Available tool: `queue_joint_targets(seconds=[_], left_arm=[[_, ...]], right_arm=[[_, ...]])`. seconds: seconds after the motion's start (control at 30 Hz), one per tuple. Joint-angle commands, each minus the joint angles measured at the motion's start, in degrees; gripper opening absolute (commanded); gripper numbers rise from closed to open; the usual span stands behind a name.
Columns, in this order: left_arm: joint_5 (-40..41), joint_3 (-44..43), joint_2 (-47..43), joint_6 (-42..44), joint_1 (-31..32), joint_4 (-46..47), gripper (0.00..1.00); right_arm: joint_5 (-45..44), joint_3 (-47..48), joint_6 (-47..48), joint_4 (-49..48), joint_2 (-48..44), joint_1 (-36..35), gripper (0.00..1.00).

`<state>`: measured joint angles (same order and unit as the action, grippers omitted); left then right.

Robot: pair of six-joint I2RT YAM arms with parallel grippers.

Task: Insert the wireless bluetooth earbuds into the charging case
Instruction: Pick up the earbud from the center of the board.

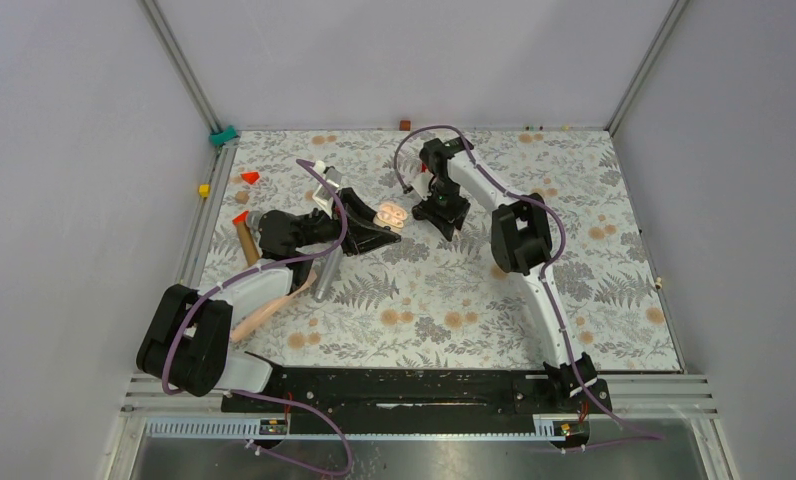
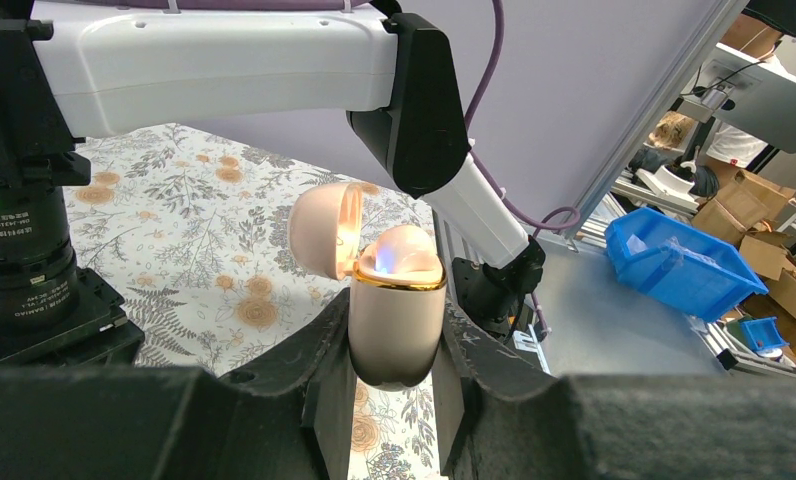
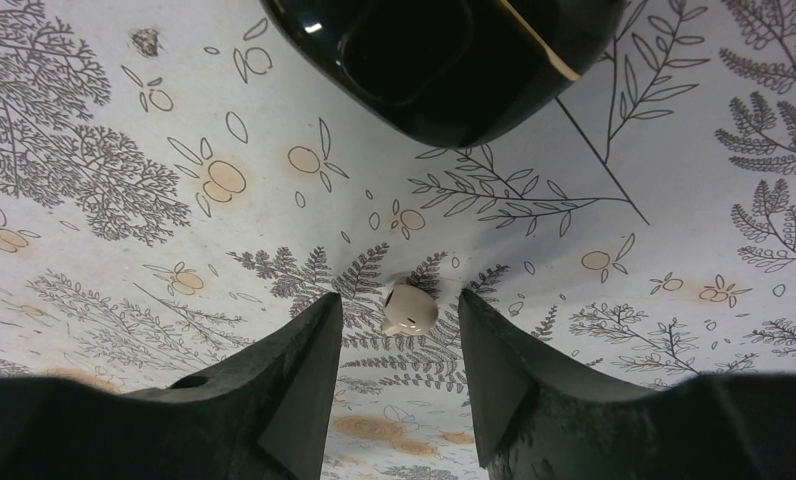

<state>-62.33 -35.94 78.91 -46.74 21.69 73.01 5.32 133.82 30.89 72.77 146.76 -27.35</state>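
Note:
My left gripper (image 2: pixel 396 345) is shut on the charging case (image 2: pixel 394 300), a pale pink-beige case with a gold rim, held upright above the floral table. Its lid (image 2: pixel 324 230) stands open, and one earbud (image 2: pixel 404 250) sits in the top with a blue glow beside it. From above, the case (image 1: pixel 390 215) is at the left gripper's tip (image 1: pixel 382 226). The other earbud (image 3: pixel 409 310), small and beige, lies on the table between the fingers of my right gripper (image 3: pixel 399 300), touching neither. That gripper (image 1: pixel 442 212) is open, just right of the case.
A glossy black rounded object with a gold line (image 3: pixel 444 60) fills the top of the right wrist view; I cannot tell what it is. Red pieces (image 1: pixel 250 177), a yellow block (image 1: pixel 203 190) and a teal clip (image 1: pixel 222 134) lie at the far left. A blue bin (image 2: pixel 684 260) stands off the table.

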Motion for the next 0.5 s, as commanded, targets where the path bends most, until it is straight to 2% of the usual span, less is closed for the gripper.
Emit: queue_joint_targets(seconds=[0.0, 0.23, 0.33, 0.47], left_arm=[[-0.86, -1.26, -1.28, 0.77, 0.13, 2.75, 0.0], [-0.85, -1.28, -1.28, 0.8, 0.16, 2.74, 0.0], [-0.89, -1.26, -1.25, 0.77, 0.18, 2.79, 0.0], [-0.92, -1.24, -1.22, 0.77, 0.14, 2.86, 0.0]], right_arm=[[-1.62, 0.16, 1.55, 0.38, 0.07, -0.66, 0.53], [-3.12, 0.01, 2.62, 0.36, 0.12, -1.31, 0.5], [-3.59, -0.12, 3.06, 0.35, 0.11, -1.64, 0.44], [-3.91, -0.13, 3.38, 0.39, 0.13, -1.89, 0.42]])
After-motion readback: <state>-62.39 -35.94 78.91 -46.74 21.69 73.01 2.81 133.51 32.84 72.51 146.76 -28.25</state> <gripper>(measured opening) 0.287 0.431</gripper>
